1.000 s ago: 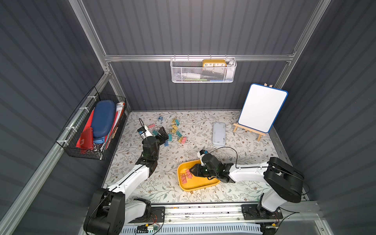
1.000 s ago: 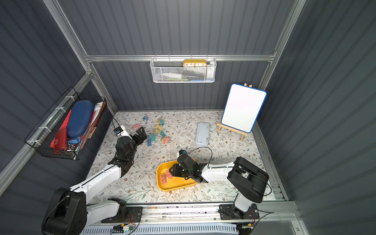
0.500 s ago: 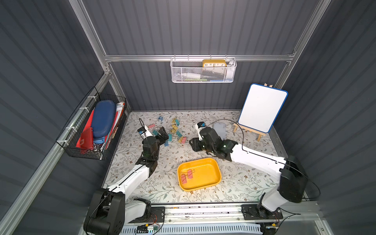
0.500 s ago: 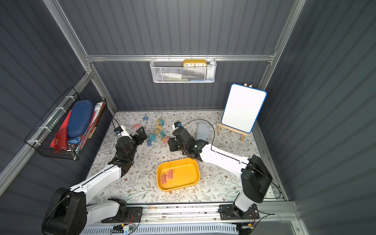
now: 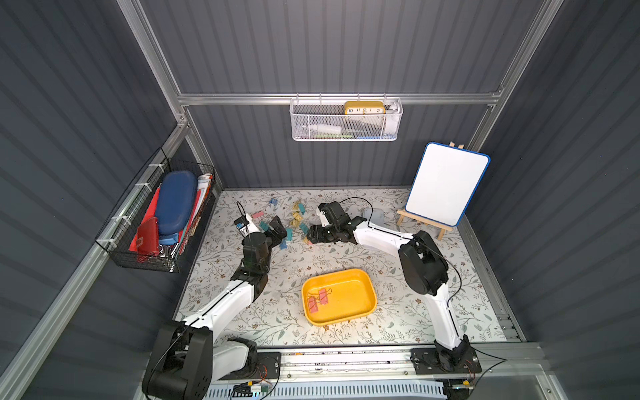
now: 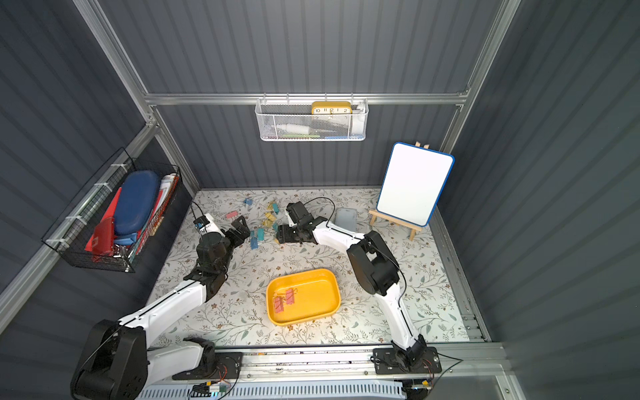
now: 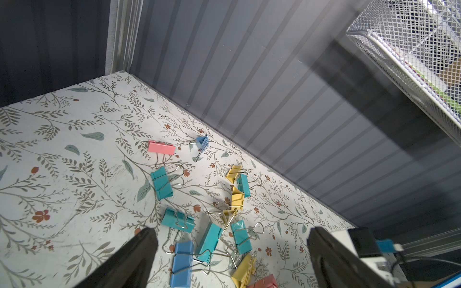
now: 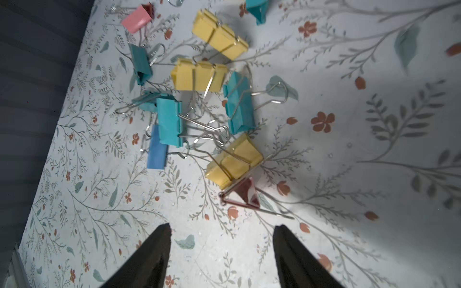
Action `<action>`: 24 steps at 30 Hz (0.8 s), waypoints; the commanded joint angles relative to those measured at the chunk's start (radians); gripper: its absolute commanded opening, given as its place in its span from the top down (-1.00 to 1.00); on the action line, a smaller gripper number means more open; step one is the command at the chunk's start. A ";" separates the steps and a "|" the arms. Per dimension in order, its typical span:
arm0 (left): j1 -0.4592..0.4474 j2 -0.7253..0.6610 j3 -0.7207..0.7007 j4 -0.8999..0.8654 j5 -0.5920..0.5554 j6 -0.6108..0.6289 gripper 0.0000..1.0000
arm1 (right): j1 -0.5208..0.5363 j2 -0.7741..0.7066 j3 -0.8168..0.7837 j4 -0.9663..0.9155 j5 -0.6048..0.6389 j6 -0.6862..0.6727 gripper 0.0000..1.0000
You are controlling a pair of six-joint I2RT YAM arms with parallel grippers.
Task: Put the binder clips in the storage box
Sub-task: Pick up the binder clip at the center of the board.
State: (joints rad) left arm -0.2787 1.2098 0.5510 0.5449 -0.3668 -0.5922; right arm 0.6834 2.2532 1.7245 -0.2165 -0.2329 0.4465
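The left pincer (image 7: pixel 232 230) is spread to its widest and empty, hovering over the loose pink, teal, blue and yellow binder clips (image 7: pixel 209 239) scattered on the floral-patterned counter (image 7: pixel 74 187). The right pincer (image 8: pixel 222 226) is parted too and grips nothing, its tips near a yellow clip (image 8: pixel 234 162) at the pile's edge. Two pink clips (image 5: pixel 318 300) lie inside the shallow yellow plastic storage box (image 5: pixel 349 294), well apart from the pile.

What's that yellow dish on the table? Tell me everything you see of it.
The storage box is a shallow yellow tray, plastic by its look, rectangular with rounded corners and a raised rim. It lies flat, open side up, on the floral table, near its front edge, slightly askew. Two pink binder clips lie in one end; the rest is bare. Nothing else touches it.
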 commanded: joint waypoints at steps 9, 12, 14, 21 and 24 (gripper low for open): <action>0.003 -0.005 0.001 0.012 0.008 0.011 -0.98 | -0.018 0.057 0.056 0.040 -0.068 0.006 -0.18; 0.003 -0.005 0.000 0.009 0.006 0.012 -0.98 | -0.019 0.025 0.026 0.042 -0.069 -0.023 -0.24; 0.003 -0.005 -0.001 0.012 0.006 0.011 -0.99 | -0.021 -0.011 -0.013 0.075 -0.061 -0.049 -0.33; 0.003 0.004 0.004 0.010 0.012 0.011 -0.98 | -0.074 -0.055 -0.095 0.142 -0.076 -0.161 -0.53; 0.003 0.004 0.003 0.013 0.013 0.011 -0.98 | -0.101 -0.011 -0.075 0.146 -0.137 -0.182 -0.55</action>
State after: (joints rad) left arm -0.2787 1.2098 0.5510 0.5453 -0.3626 -0.5926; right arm 0.6125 2.2112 1.6493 -0.0898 -0.3206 0.3183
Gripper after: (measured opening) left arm 0.992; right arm 0.776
